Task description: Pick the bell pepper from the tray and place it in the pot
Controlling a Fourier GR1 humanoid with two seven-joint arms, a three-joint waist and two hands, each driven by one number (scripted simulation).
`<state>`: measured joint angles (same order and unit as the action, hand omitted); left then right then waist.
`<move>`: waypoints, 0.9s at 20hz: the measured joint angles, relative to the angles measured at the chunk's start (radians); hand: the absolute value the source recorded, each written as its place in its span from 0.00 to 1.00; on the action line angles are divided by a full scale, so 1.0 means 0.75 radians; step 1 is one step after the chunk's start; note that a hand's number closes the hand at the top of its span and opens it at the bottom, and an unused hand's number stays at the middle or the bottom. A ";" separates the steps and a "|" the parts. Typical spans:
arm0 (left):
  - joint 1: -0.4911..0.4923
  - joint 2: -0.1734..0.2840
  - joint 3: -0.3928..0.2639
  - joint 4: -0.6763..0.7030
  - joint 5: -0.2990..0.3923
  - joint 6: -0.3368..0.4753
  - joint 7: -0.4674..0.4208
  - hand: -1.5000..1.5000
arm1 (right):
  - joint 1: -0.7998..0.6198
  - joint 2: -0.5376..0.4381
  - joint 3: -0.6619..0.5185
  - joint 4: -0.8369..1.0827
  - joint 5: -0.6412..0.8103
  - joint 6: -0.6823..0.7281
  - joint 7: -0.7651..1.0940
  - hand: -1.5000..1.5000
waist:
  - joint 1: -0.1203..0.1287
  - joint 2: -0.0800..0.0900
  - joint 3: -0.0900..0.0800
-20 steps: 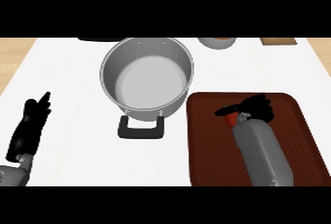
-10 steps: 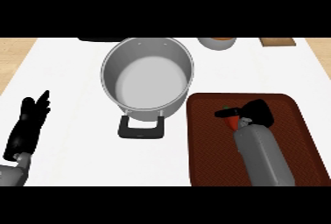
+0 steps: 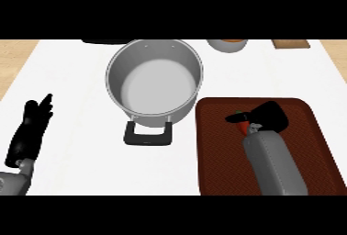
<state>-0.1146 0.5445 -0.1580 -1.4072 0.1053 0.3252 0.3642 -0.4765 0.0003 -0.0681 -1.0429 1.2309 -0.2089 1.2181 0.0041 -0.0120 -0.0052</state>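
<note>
- Two hands in view, only one working — right hand (image 3: 270, 117) sits over the upper middle of the tray (image 3: 318, 151), fingers curled down around the bell pepper (image 3: 239, 122).
- Pepper is mostly hidden under the hand; just a red-orange sliver with a bit of green stem shows at the hand's left edge. It looks grasped, but I can't tell whether it has lifted clear of the tray floor.
- Step in hand, as I read it: secure the pepper, then lift.
- To do it well: lift straight up first so the pepper clears the tray's raised rim before any sideways travel.
- Then carry up and to the left — pot (image 3: 154, 82) stands just beside the tray's upper-left corner, so it's a short move.
- Come in over the pot's right rim high enough not to clip it, centre over the grey bottom, lower, then release. Pot is empty, so plenty of room.
- Watch the black pot handle (image 3: 146, 135) sticking out toward the robot, on the pot's near side — keep the forearm off it.
- Left hand (image 3: 30, 131) rests at the left edge of the counter (image 3: 75, 69), fingers straight and holding nothing, well apart from the pot.
- Small bowl (image 3: 227, 44) at the back is out of the path.
</note>
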 measured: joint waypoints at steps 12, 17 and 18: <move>0.007 -0.007 0.023 -0.001 -0.005 -0.025 0.004 0.50 | -0.035 -0.210 0.258 -0.085 -0.092 0.334 -0.827 1.00 | 0.003 0.009 0.008; 0.027 -0.015 0.037 0.005 -0.008 -0.015 -0.001 0.50 | -0.019 -0.417 0.236 -0.282 -0.253 0.391 -1.249 1.00 | -0.025 0.005 0.008; 0.038 -0.011 0.045 -0.001 -0.003 -0.021 -0.009 0.50 | -0.022 -0.447 0.209 -0.326 -0.294 0.387 -1.310 1.00 | -0.025 0.004 0.008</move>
<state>-0.0861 0.5366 -0.1246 -1.4081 0.1034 0.3097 0.3571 -0.4929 -0.3349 0.0885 -1.2874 1.0103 0.0813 0.2357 -0.0148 -0.0087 0.0008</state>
